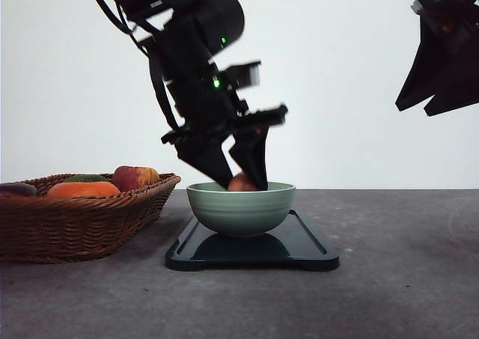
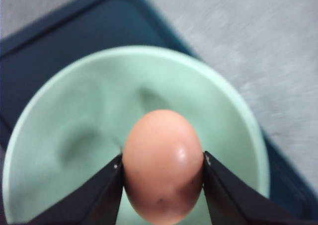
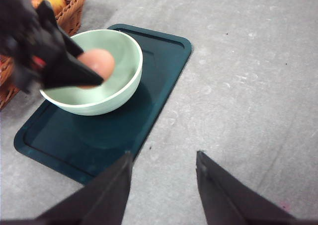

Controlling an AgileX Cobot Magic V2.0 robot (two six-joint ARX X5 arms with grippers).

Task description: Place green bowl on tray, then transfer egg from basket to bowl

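The left arm slants down from above, its end effector (image 1: 241, 180) dipped into the bowl (image 1: 240, 208) on the tray (image 1: 310, 248), fingers clamped on either side of the egg (image 2: 163, 164), smooth reddish-brown. The right end effector (image 3: 164, 185) hangs high at right, fingers spread, holding nothing.

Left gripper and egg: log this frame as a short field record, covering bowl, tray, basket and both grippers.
bowl: green bowl sits on the tray
egg: egg clamped between the fingers, over the bowl's inside
left gripper: left gripper shut on the egg
right gripper: right gripper open, holding nothing, off to the side
basket: basket beside the tray, fruit inside
step: egg not yet released
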